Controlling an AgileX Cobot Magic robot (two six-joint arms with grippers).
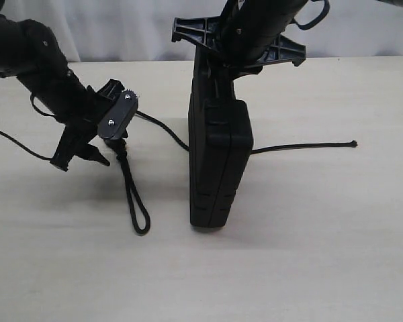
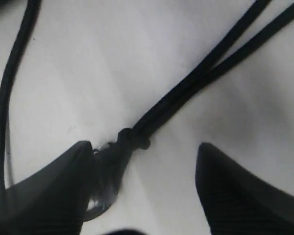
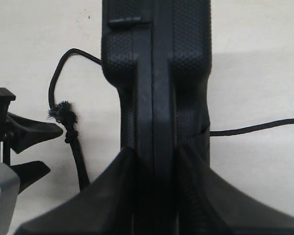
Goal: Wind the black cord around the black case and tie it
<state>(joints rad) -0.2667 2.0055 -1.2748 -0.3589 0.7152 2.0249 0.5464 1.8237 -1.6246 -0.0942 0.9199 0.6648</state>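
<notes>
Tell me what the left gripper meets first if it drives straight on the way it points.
Likely the black cord: its frayed knot lies between the jaws of the open left gripper, with the table close behind; depth is unclear.

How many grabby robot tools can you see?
2. The left tool is open, with the frayed knot of the black cord between its fingers. The right tool is clamped on the black case, which stands on edge.

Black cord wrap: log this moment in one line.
left gripper open over black cord knot | right gripper shut on upright black case | untied
</notes>
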